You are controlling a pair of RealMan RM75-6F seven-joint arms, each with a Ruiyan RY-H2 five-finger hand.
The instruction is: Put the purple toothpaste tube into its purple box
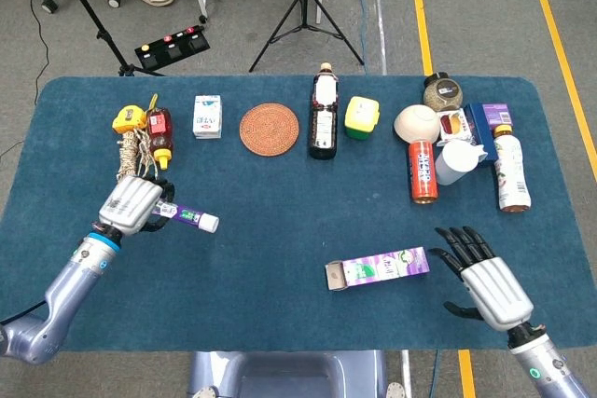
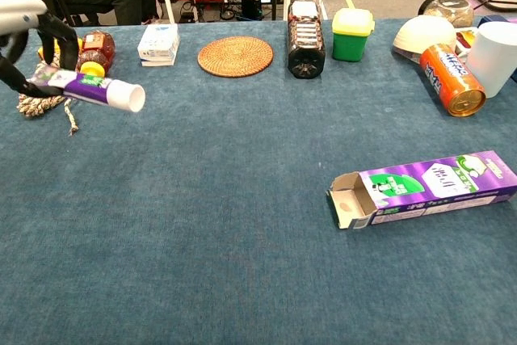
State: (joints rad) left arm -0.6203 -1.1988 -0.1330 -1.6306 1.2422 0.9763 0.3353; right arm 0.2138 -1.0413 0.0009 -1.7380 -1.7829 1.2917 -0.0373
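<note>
My left hand [image 1: 131, 204] grips the purple toothpaste tube [image 1: 189, 219] and holds it off the table at the left, its white cap pointing right. In the chest view the same hand [image 2: 24, 26] shows at the far left edge with the tube [image 2: 93, 90] sticking out of it. The purple box [image 1: 378, 269] lies on its side at the table's front right, its open end with flaps [image 2: 349, 201] facing left. My right hand [image 1: 485, 279] hovers open just right of the box, fingers spread toward it; the chest view does not show this hand.
Along the far edge lie a rope coil [image 1: 129, 163], a small sauce bottle [image 1: 159, 134], a white carton [image 1: 207, 116], a wicker coaster [image 1: 270, 129], a dark bottle [image 1: 323, 116] and a yellow-green tub [image 1: 362, 116]. A can [image 1: 423, 172], cup [image 1: 455, 161], bowl [image 1: 417, 123] and bottle [image 1: 509, 170] crowd the right.
</note>
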